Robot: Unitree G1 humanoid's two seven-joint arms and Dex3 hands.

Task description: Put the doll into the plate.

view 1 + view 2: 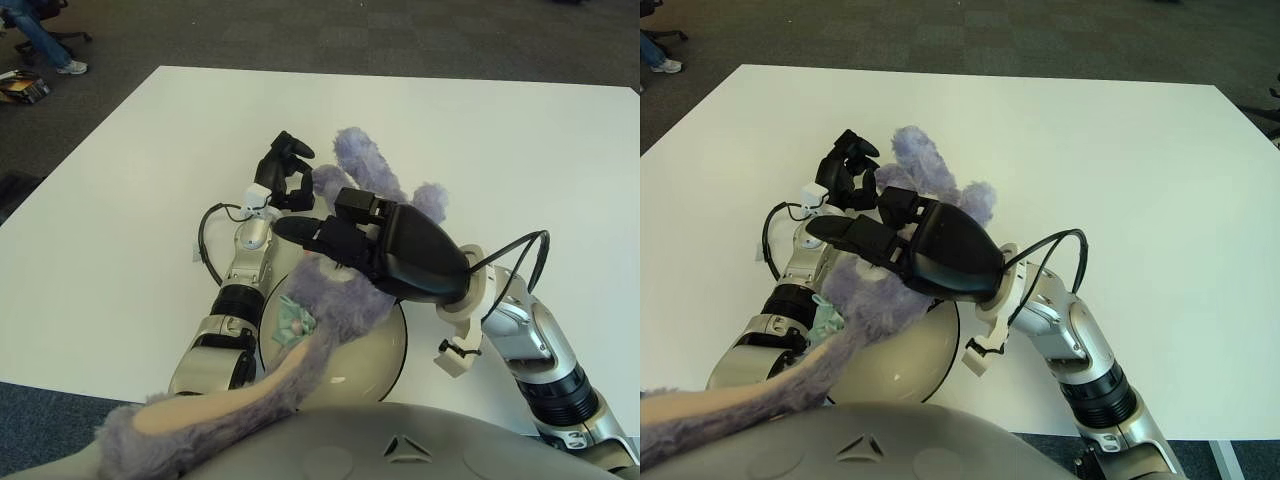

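White table [120, 200] carries everything. Purple fuzzy doll [340, 300] sprawls over the cream plate [385, 350] at 6 o'clock, its limbs reaching toward 12 and a long ear trailing to 7. Right hand [345, 235] sits above the doll, fingers stretched out flat, gripping nothing. Left hand [285, 175] at 11 o'clock of the plate, fingers curled beside a limb; contact unclear.
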